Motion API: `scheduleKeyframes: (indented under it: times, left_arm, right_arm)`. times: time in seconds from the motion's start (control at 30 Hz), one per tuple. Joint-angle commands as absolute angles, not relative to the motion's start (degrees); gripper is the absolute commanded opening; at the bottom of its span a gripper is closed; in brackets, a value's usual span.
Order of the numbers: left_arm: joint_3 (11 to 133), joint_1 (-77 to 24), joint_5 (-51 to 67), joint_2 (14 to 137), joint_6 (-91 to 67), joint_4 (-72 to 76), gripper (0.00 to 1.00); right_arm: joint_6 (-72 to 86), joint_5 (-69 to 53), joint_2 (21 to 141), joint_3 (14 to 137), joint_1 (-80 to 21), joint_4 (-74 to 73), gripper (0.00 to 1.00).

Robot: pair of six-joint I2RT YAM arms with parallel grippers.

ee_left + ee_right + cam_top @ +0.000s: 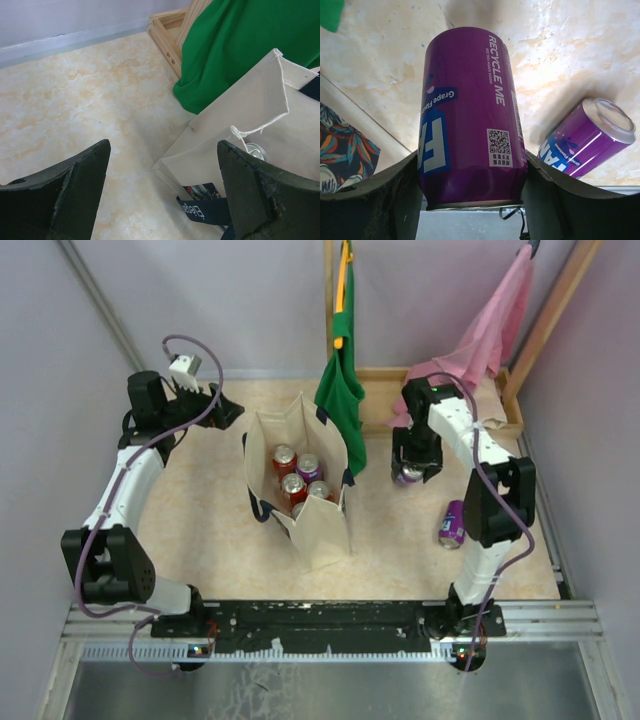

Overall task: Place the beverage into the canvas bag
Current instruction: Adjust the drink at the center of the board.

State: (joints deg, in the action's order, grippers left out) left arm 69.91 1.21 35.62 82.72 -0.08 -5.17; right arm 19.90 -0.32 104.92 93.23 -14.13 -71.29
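Purple grape can [470,110] is sitting squarely between the fingers [380,200] of the right pincer [472,167]. The pincer is pinching it by the sides, with both pads flat on the can wall. The can is clear of the table [200,530].

Canvas bag [322,530] is standing upright with its mouth open, well apart from the right pincer on that pincer's left side, between the two pincers. Several cans [297,477] are already lying inside it, red and purple tops showing, so part of the loading is judged done.

Second purple can [590,135] is lying on its side on the table, near the right pincer, on its right and towards the arm bases. It is not yet bagged.

Left pincer [164,150] is hanging with its fingers spread wide, gripping nothing. The bag's top edge is showing just ahead of it on its right. It is not touching the bag.

Green cloth bag [340,390] is hanging beyond the canvas bag, to the left of the right pincer. Pink cloth bag [480,340] is hanging beyond that pincer. Neither is in play.

Assessment: pickup of the present can is looking secure. Carrying it across to the bag's mouth and releasing it there are outstanding, as is the can on the table.
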Motion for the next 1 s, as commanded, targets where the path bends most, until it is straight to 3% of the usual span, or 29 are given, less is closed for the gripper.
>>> scheduleKeyframes:
  times: [0.0, 0.3, 0.57, 0.73, 0.8, 0.97]
  left_arm:
    - [69.47, 0.83, 36.65, 81.54, -0.39, -3.78, 0.93]
    - [68.88, 0.63, 36.39, 80.71, -0.26, -3.77, 0.93]
    - [68.5, 0.54, 35.96, 80.07, -0.23, -3.93, 0.93]
    - [68.63, 0.61, 36.08, 80.11, 0.0, -4.14, 0.93]
    - [68.8, 0.6, 36.12, 80.22, -0.05, -4.08, 0.93]
    - [69.3, 0.61, 36.17, 80.51, 0.0, -4.07, 0.93]
  right_arm:
    - [17.87, -1.61, 107.12, 96.42, -14.74, -73.39, 0.13]
    - [16.34, -0.47, 115.76, 103.56, -15.29, -75.61, 0.21]
    - [16.12, -0.33, 119.09, 104.67, -15.3, -73.46, 0.63]
    - [16.81, 0.81, 117.56, 102.83, -15.34, -70.71, 0.79]
    - [16.94, 0.8, 116.83, 102.03, -15.38, -69.52, 0.9]
    - [17.93, 2.16, 115.04, 100.79, -15.57, -66.47, 0.89]
